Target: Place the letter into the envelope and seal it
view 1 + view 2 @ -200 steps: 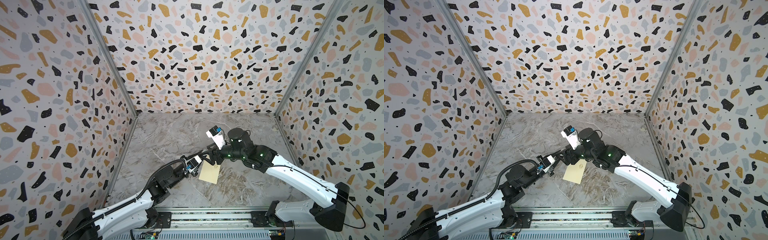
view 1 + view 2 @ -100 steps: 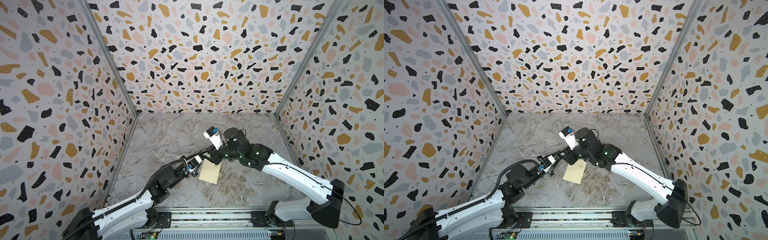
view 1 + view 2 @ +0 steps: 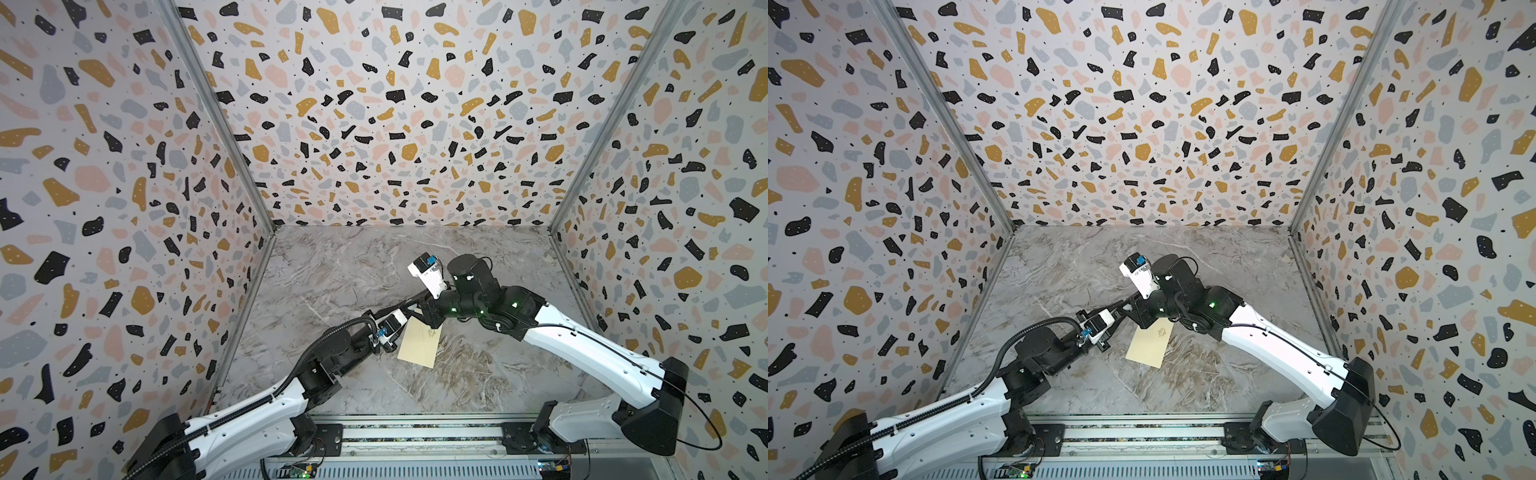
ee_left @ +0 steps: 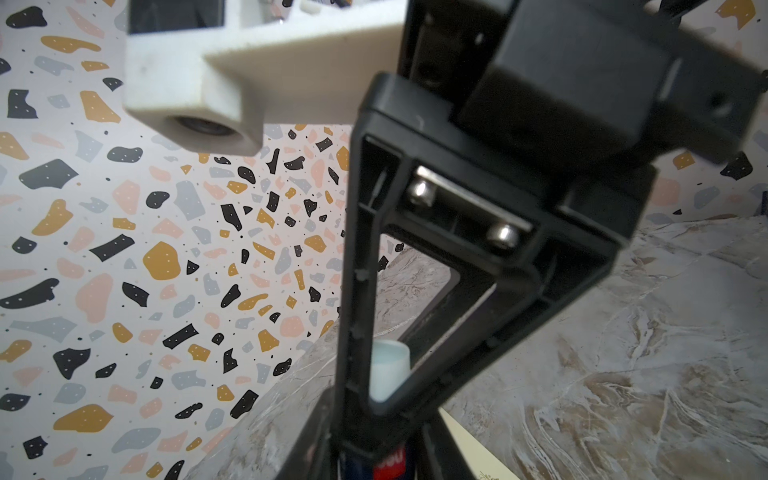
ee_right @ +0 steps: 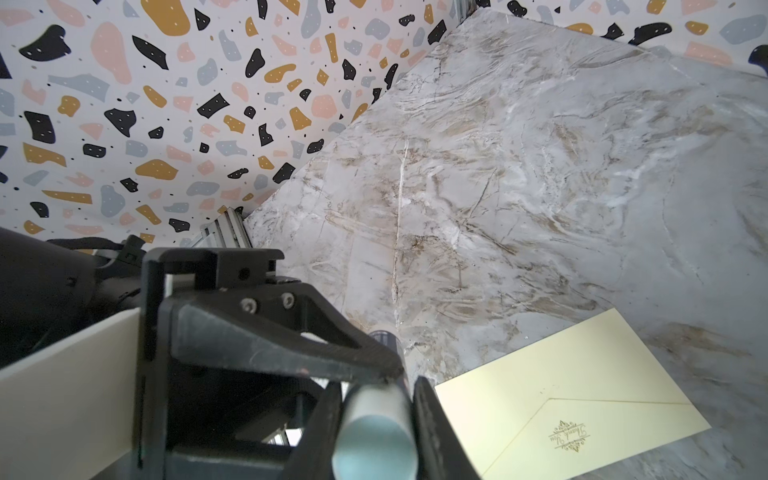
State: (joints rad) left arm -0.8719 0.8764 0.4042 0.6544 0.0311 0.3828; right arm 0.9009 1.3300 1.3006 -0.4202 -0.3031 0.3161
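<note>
The pale yellow envelope (image 3: 417,345) (image 3: 1148,343) lies flat on the marble floor with its flap folded down and a small "Thank You" emblem on it (image 5: 582,395). The letter is out of view. Above the envelope's far end my two grippers meet tip to tip. My right gripper (image 5: 376,399) (image 3: 424,309) is shut on the pale cap end of a glue stick (image 5: 374,436). The stick's dark blue, red-labelled body (image 4: 390,461) sits between the fingers of my left gripper (image 4: 378,419) (image 3: 409,309). Whether those fingers press on it does not show.
Terrazzo-patterned walls (image 3: 374,124) close the marble floor (image 3: 353,270) on three sides. The arm bases sit on a metal rail (image 3: 415,436) at the front edge.
My right gripper has moved a little toward the left one and closed on the stick's pale end. The envelope has not moved.
</note>
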